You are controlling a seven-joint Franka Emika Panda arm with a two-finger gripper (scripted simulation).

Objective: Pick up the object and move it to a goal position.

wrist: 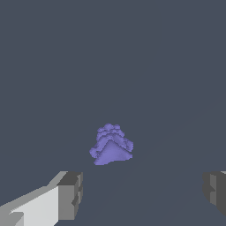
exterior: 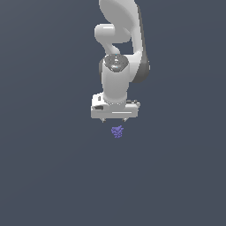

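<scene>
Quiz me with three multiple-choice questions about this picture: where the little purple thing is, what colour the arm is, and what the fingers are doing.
1. Where is the purple cluster in the exterior view?
A. Just below the gripper
B. At the view's far left edge
C. On top of the arm

2. What colour is the robot arm?
A. Red
B. White
C. Green

3. How do the fingers stand?
A. Shut on the cluster
B. Shut on nothing
C. Apart, with the cluster not between them

Answers:
1 A: it sits right under the gripper.
2 B: the arm is white with grey parts.
3 C: the wrist view shows a wide gap between the fingers and the cluster lying free beyond them.
</scene>
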